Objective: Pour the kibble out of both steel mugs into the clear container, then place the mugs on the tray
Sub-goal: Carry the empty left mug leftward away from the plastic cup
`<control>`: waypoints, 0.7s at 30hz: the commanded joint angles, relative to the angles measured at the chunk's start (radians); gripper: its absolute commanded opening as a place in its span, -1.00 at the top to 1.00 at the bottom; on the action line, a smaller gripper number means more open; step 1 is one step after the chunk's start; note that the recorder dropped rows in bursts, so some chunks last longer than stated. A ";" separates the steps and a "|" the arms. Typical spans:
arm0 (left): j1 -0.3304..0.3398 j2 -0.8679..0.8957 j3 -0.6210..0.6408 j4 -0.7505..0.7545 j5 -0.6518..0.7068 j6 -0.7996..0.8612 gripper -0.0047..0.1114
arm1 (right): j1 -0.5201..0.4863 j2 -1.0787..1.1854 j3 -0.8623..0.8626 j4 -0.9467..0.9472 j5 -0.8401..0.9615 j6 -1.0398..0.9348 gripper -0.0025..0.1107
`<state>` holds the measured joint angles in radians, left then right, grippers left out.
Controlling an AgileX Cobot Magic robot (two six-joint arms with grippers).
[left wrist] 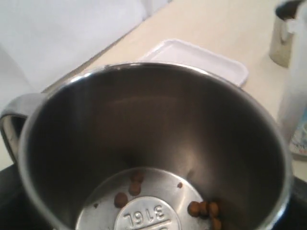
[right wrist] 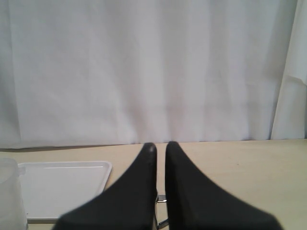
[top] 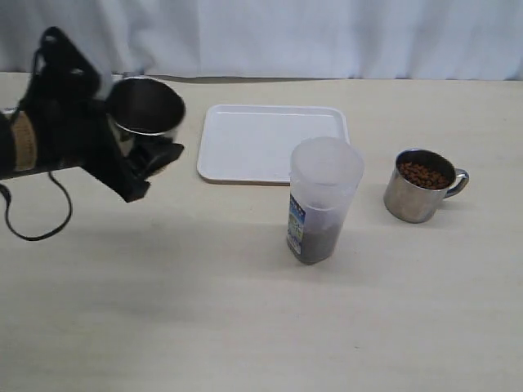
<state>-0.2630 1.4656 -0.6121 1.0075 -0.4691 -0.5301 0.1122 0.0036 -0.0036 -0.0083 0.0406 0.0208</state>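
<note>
Steel, smooth and stiff: the held mug (top: 147, 104) hangs well left of the clear container (top: 324, 200), with the wide-spread left fingers (top: 151, 157) clamping its wall. The tray (top: 245, 147) lies just behind the container; the second mug (top: 418, 186), right of it, is heaped with kibble (top: 423, 174).

Left wrist view: few pellets (left wrist: 204, 209) lie inside, so it is light and likely slippery.

Right wrist view: the right fingers (right wrist: 152, 153) are pressed together, empty. The full mug wants a grip across its wall; the tall container crowds its route.

beige tabletop (top: 245, 327); white cloth backdrop (top: 327, 37) hanging behind far edge.
</note>
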 commanded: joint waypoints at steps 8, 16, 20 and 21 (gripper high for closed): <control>0.168 0.073 0.159 -0.313 -0.359 0.173 0.92 | -0.005 -0.004 0.004 0.001 -0.009 -0.007 0.87; 0.168 0.339 0.159 -0.424 -0.601 0.246 0.92 | -0.005 -0.004 0.004 0.001 -0.009 -0.007 0.87; 0.168 0.452 0.157 -0.429 -0.628 0.368 0.92 | -0.005 -0.004 0.004 0.001 -0.009 -0.007 0.87; 0.168 0.476 0.157 -0.451 -0.628 0.404 0.92 | -0.005 -0.004 0.004 0.001 -0.009 -0.007 0.87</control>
<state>-0.0958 1.8838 -0.4583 0.5967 -1.0547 -0.2144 0.1122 0.0036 -0.0036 -0.0083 0.0406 0.0208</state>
